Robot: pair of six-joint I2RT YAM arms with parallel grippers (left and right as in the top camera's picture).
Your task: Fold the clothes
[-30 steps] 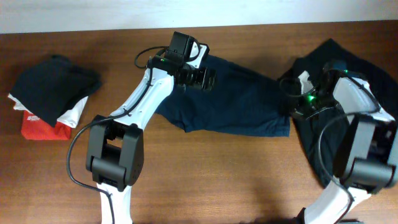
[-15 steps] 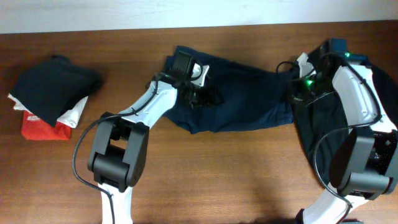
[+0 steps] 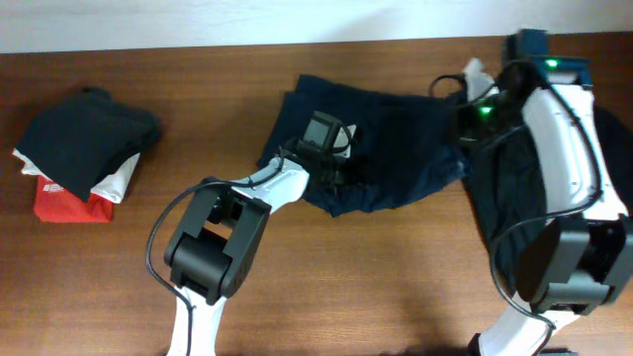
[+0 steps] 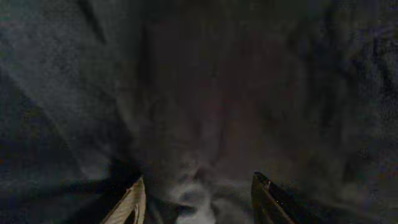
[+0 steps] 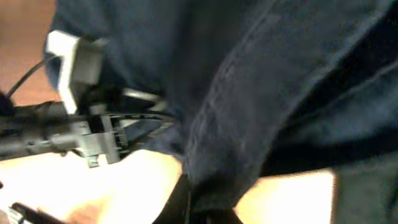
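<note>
**Navy garment (image 3: 406,138) half gathered, black one not yet begun**

Taking the pile of folded clothes (image 3: 84,148) as the reference, the navy garment lies on the table (image 3: 396,297) well to the right of it. The black garment (image 3: 495,227) is farther right again, crumpled under the right arm.

The pile, with a black piece on top and white and red below, looks finished. The navy garment is in the middle of a fold, I think. It is bunched and uneven, with no clean edge, so it still needs smoothing and further folds. The black garment seems untouched, so more than half of the work is probably left.

The left gripper (image 3: 346,180) sits on the near edge of the navy garment, on the side toward the pile. In the left wrist view its fingers (image 4: 134,202) stand partly apart with a pale bunch of cloth loose between them, so it does not seem to hold the cloth. The right gripper (image 3: 461,119) is at the corner of the navy garment farthest from the pile. In its wrist view the cloth runs straight into narrowly closed jaws and hangs raised above the wood.

One second ago the navy garment lay flatter and reached closer to the pile. The left gripper was then at its back edge and has since come toward the front, dragging cloth away from the pile. The right gripper has moved toward the back of the table and lifted its corner.
</note>
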